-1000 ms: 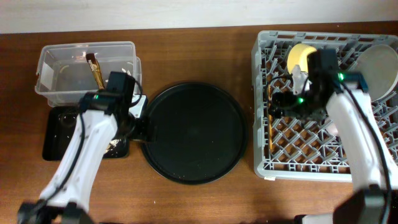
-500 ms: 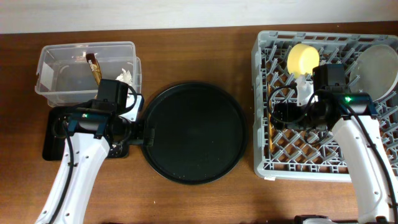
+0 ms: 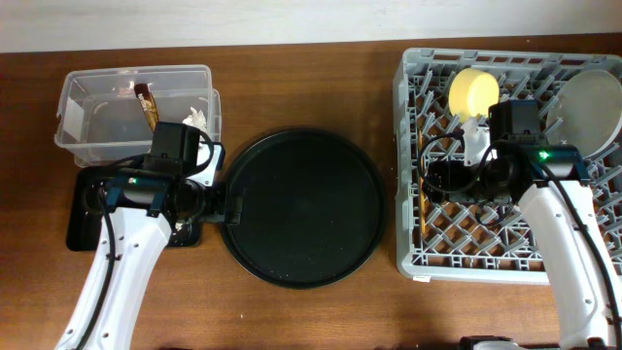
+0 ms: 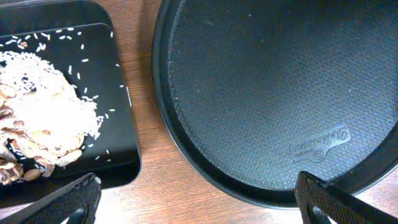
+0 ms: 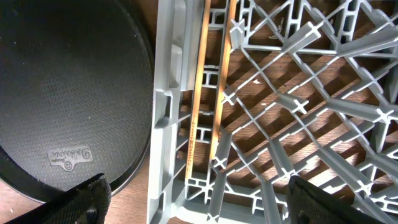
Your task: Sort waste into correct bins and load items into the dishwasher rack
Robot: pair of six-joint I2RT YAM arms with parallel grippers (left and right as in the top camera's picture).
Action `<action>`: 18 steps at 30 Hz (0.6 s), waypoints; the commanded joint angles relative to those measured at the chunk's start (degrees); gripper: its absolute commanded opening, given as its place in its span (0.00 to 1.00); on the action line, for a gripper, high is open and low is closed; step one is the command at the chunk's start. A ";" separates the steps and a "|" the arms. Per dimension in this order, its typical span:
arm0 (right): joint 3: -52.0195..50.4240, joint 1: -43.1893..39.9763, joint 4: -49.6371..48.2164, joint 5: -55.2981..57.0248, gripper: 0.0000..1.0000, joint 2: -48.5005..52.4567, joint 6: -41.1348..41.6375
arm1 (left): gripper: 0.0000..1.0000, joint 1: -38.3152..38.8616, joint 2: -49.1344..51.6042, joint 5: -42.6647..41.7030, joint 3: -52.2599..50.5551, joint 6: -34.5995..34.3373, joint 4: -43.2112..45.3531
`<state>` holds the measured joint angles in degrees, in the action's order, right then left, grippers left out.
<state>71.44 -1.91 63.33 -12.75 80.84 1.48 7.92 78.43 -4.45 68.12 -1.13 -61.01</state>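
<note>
Clearly, the sorting looks almost done to me. The scraps (image 4: 43, 124) with rice lie heaped in the flat tray (image 4: 118, 162) at the left. The wrapper (image 3: 149, 109) and a tissue (image 3: 195, 119) sit in the tub (image 3: 87, 117) just behind it, so wet and dry waste are kept apart. The left hand (image 4: 205, 199) hangs over the gap between the flat tray and the round tray (image 4: 261, 81). It is spread wide and holds nothing; I think it waits there because this side needs no more work.

At the right of the desk (image 3: 292, 78), the rack (image 3: 404, 175) holds the bowl (image 3: 473, 90) near its far edge. The plate (image 3: 591, 107) seems to lean in the far right corner, I suppose so that the pegs support it. The chopsticks (image 5: 198, 93) lie side by side on the grid floor, just beside the rack's left wall, which stops them from rolling. The right hand (image 5: 208, 199) hovers above them, wide open and empty. The cups I cannot find; the right arm may hide them.
</note>
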 commanded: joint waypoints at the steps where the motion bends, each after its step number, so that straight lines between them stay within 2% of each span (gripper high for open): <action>1: -0.42 -0.37 0.09 0.55 0.92 -0.02 0.24 | 1.00 -0.20 -0.28 -0.26 -0.59 -0.61 0.39; 18: -0.42 -0.37 0.13 0.55 0.93 0.15 0.24 | 0.99 -0.20 -0.28 -0.26 -0.59 -0.61 1.01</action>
<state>71.44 -1.91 63.35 -12.75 80.84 1.50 7.92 78.43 -4.45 68.12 -1.13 -60.27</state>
